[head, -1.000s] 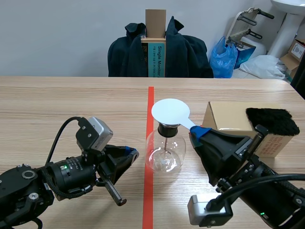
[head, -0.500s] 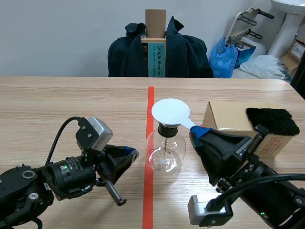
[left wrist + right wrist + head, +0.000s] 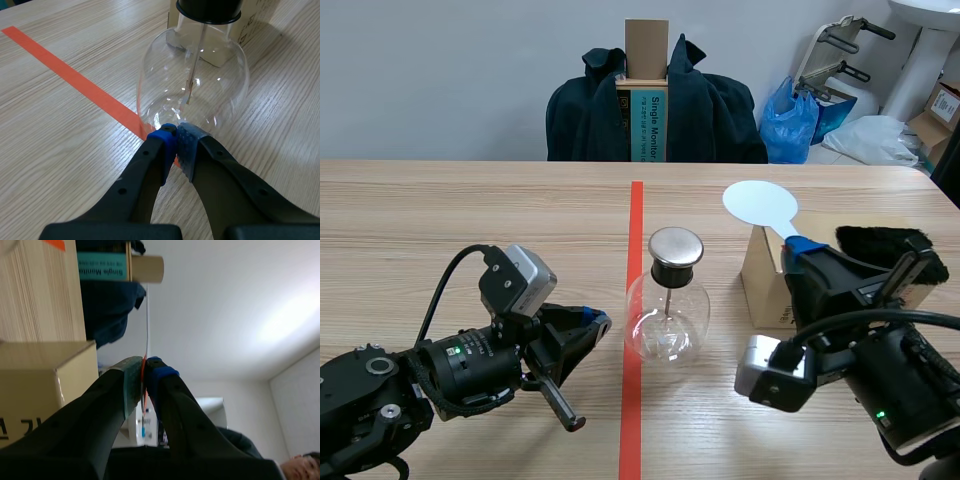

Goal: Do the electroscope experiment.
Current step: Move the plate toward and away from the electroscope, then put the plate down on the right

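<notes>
My right jaws are clamped on the white disc (image 3: 760, 203), which stands ahead of them, edge-on. The electroscope flask (image 3: 666, 310) lies off to their side, nearer my left jaws, which are closed empty and just short of its glass.

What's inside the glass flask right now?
A thin metal rod hangs down inside the flask from the black stopper. Its upper end is hidden in the stopper.
</notes>
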Tool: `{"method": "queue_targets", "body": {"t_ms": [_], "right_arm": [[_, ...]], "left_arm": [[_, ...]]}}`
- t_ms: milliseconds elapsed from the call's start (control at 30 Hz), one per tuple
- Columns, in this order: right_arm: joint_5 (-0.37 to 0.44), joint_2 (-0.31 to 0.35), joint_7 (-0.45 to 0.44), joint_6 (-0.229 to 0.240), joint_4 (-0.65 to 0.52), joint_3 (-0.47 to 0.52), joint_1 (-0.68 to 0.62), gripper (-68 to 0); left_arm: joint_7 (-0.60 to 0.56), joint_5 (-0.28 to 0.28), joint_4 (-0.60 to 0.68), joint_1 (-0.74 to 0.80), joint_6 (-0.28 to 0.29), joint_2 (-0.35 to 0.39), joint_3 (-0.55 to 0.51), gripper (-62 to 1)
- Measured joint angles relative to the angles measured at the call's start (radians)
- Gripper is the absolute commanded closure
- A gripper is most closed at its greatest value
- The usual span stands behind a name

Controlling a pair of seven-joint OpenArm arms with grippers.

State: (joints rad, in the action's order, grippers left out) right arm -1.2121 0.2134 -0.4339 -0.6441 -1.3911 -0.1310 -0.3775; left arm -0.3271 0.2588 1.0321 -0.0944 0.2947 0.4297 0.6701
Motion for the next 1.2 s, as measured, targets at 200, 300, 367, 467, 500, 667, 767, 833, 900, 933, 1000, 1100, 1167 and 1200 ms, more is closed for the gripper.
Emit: {"method": "queue_targets", "body": {"t_ms": [200,300,367,467,500,667,767,833,900,933,1000,1100,1167,1200], "right_arm": [[0.005,0.0,0.1,-0.021,0.0,0.021,0.0,-0.7],[0.072,0.0,0.1,-0.048,-0.007,0.064,-0.001,-0.7],[0.121,0.0,0.1,-0.047,-0.033,0.095,-0.011,-0.7],[0.145,0.0,0.1,-0.048,-0.095,0.137,-0.036,-0.7],[0.148,0.0,0.1,-0.049,-0.109,0.147,-0.042,-0.7],[0.147,0.0,0.107,0.013,-0.116,0.166,-0.053,-0.7],[0.138,0.0,0.107,0.058,-0.095,0.165,-0.052,-0.7],[0.139,0.0,0.107,0.062,-0.069,0.156,-0.049,-0.7],[0.139,0.0,0.107,0.061,-0.041,0.135,-0.04,-0.7],[0.138,0.0,0.107,0.061,-0.026,0.122,-0.032,-0.7],[0.118,-0.002,0.107,0.061,0.01,0.095,-0.012,-0.7],[0.109,-0.013,0.11,0.061,0.069,0.067,0.018,-0.7],[0.105,-0.02,0.116,0.061,0.098,0.05,0.032,-0.7],[0.105,-0.021,0.118,0.061,0.11,0.042,0.038,-0.7]], "left_arm": [[0.0,0.0,0.0,0.0,0.0,0.0,0.0,-2.6],[0.0,0.0,0.0,0.0,0.0,0.0,0.0,-2.6],[0.0,0.0,0.0,0.0,0.0,0.0,0.0,-2.6],[0.0,0.0,0.0,0.0,0.0,0.0,0.0,-2.6],[0.0,0.0,0.0,0.0,0.0,0.0,0.0,-2.6],[0.0,0.0,0.0,0.0,0.0,0.0,0.0,-2.6],[0.0,0.0,0.0,0.0,0.0,0.0,0.0,-2.6],[0.0,0.0,0.0,0.0,0.0,0.0,0.0,-2.6],[0.0,0.0,0.0,0.0,0.0,0.001,0.0,-2.6],[0.0,0.0,0.001,0.0,0.001,0.003,0.0,-2.6],[0.001,0.001,0.013,0.004,0.003,0.015,0.0,-2.6],[0.001,0.002,0.086,0.04,0.005,0.062,-0.013,-2.6],[0.002,0.005,0.172,0.087,0.005,0.11,-0.036,-2.6],[0.001,0.009,0.223,0.116,0.005,0.139,-0.051,-2.6]]}}
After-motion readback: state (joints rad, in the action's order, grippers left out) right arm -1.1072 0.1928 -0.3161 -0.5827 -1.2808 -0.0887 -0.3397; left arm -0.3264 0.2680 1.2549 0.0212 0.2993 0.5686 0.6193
